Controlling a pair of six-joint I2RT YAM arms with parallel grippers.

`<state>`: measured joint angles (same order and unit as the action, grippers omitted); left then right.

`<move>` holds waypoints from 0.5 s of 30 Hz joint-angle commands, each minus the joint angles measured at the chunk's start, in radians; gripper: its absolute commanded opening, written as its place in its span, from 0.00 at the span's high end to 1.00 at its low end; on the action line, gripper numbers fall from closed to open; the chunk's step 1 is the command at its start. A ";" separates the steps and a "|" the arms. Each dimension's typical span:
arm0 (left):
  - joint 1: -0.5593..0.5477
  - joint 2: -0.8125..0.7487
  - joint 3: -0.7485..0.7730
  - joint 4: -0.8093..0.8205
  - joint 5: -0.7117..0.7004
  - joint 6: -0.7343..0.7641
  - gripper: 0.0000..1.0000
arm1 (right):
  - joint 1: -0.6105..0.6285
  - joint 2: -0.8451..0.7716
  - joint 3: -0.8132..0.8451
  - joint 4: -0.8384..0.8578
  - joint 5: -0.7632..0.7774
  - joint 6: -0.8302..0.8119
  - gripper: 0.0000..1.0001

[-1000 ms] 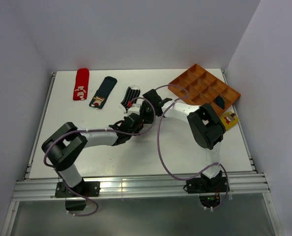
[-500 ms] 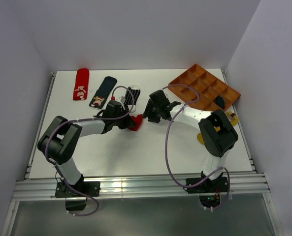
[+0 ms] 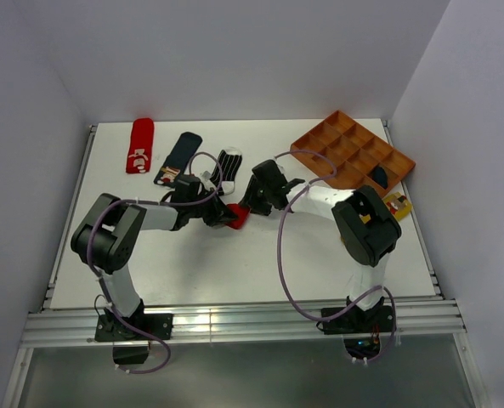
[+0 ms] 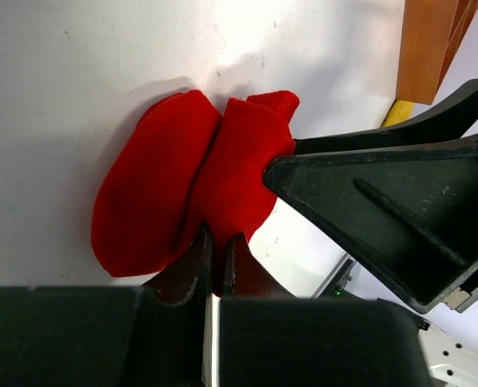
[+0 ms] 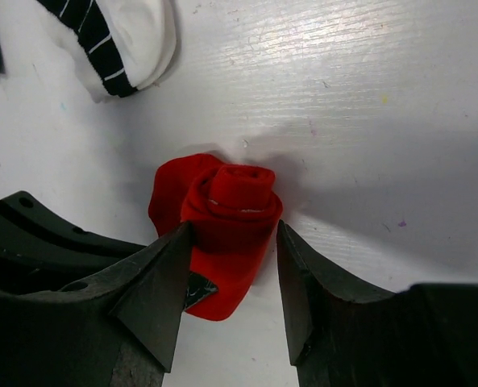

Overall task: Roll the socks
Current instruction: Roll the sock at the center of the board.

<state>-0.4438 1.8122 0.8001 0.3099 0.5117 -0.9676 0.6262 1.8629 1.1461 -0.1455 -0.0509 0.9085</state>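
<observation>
Well, the left arm (image 3: pixel 154 219) folds at its elbow and lies low across the bench (image 3: pixel 235 272), with its forearm stretched to the right. The right arm (image 3: pixel 319 197) stands tall over its base, then reaches left and down, so the two wrists meet nose to nose near the middle of the bench. The left fingers (image 4: pixel 195 258) are pressed together, pinching a fold of the rolled red sock (image 5: pixel 229 211), which lies on the bench right at their tips. The right fingers (image 5: pixel 162 282) stand apart, one on each side of that same roll and close against it. Whether they squeeze it I cannot tell.

I count six socks. One is the red roll between the fingers. Three lie flat in a row beyond the left fingers: a black-and-white striped sock (image 3: pixel 229 161) nearest them, a navy sock with a patch (image 3: pixel 178 159) further to their left, and a second red sock with white marks (image 3: pixel 139 146) furthest out. One dark navy sock (image 3: pixel 379 176) sits in a near-side compartment of the orange tray (image 3: pixel 341 140), well off behind the right fingers. One yellow sock (image 3: pixel 396 205) lies on the bench just outside that tray. I see one tray and two arms.
</observation>
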 commanded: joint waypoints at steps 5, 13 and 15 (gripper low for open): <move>0.010 0.038 -0.024 -0.012 0.036 -0.019 0.99 | 0.017 0.051 0.035 0.026 0.002 0.013 0.47; 0.011 0.065 -0.036 0.015 0.057 -0.028 0.99 | 0.027 0.096 0.064 -0.043 0.011 0.006 0.50; 0.011 0.070 -0.036 0.026 0.065 -0.026 0.99 | 0.029 0.108 0.075 -0.075 0.013 -0.002 0.57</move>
<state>-0.4240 1.8439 0.7887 0.3626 0.5640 -1.0119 0.6353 1.9259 1.1881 -0.1471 -0.0521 0.9169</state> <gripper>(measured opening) 0.054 0.470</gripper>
